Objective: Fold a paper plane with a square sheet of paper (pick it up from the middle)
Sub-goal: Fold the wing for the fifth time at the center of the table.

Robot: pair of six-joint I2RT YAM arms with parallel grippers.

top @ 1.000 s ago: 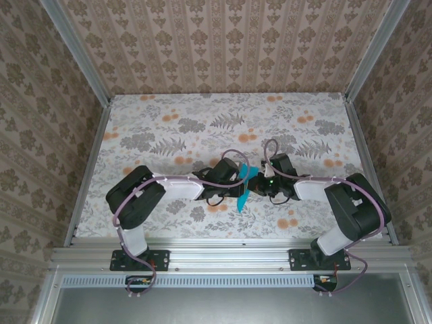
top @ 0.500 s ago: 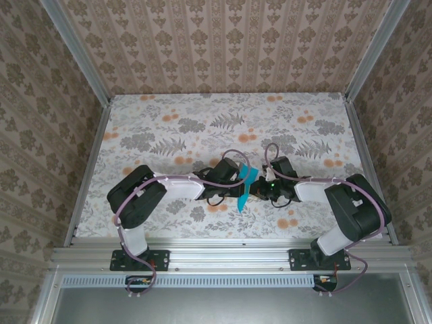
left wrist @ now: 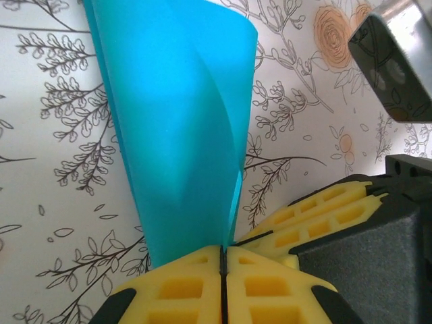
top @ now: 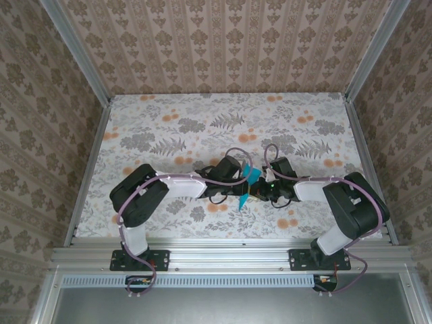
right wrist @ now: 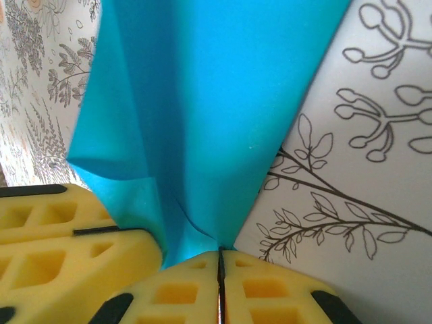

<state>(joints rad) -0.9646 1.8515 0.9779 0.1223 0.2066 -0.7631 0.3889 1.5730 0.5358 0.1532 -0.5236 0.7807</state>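
- Top view: both arms reach inward and meet over the near middle of the floral table. The left gripper and right gripper stand tip to tip. Between them is the folded teal paper, a narrow strip lifted off the surface with its lower point toward the near edge.
- Left wrist view: the left gripper has its yellow jaws pressed together, pinching the bottom edge of the paper. The sheet rises from the jaws as a curved, layered fold. The right gripper lies just beside it, on the right.
- Right wrist view: the right gripper is likewise clamped on the paper, at a lower corner. The left gripper touches the same sheet on the left.
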